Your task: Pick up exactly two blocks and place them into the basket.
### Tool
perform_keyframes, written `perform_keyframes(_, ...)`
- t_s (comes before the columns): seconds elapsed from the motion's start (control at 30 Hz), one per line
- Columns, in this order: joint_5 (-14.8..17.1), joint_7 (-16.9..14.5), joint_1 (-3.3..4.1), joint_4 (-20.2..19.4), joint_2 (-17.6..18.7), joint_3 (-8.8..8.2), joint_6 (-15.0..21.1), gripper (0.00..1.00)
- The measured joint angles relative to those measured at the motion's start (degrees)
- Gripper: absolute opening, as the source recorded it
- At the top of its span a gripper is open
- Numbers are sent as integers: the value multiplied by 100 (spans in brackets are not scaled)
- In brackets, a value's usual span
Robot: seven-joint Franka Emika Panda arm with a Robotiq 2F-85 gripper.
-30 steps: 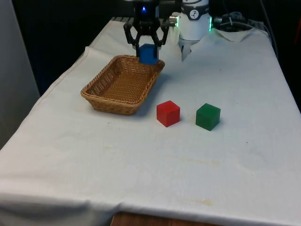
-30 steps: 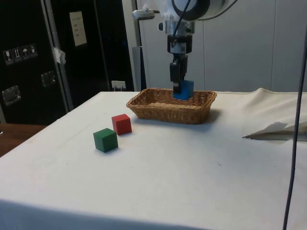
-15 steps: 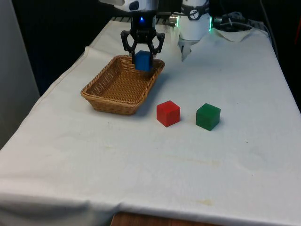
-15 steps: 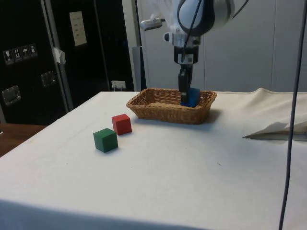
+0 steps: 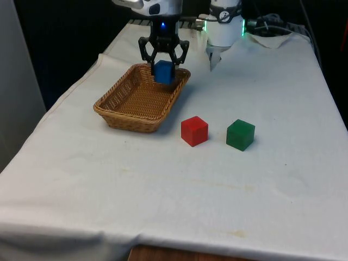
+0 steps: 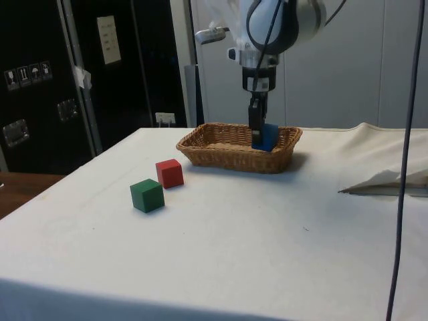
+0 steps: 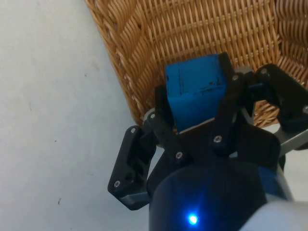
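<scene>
My gripper (image 5: 163, 69) hangs over the far end of the wicker basket (image 5: 117, 117), shut on a blue block (image 5: 163, 73). From the side, the blue block (image 6: 267, 136) sits low inside the basket (image 6: 221, 157), just behind its rim, with the gripper (image 6: 260, 136) pointing straight down. The wrist view has the blue block (image 7: 195, 91) pinched between the two fingers (image 7: 166, 130), close to the basket's woven wall (image 7: 120, 48). A red block (image 5: 194, 130) and a green block (image 5: 240, 134) rest on the cloth beside the basket, towards the front view's right.
The robot's white base (image 5: 225, 24) stands just behind the basket. A rumpled fold of cloth (image 6: 388, 182) lies at the far corner. Open cloth stretches in front of the red block (image 6: 170, 173) and green block (image 6: 147, 195).
The gripper carried the blue block from above the basket's far rim down into the basket and turned about its axis; over the last half second it has barely moved.
</scene>
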Motion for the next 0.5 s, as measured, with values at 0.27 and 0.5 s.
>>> perform_keyframes(0.27,0,0,0,29,34,-11,0,11)
perform_keyframes(0.5,0,0,-6,52,97,-29,-6,11)
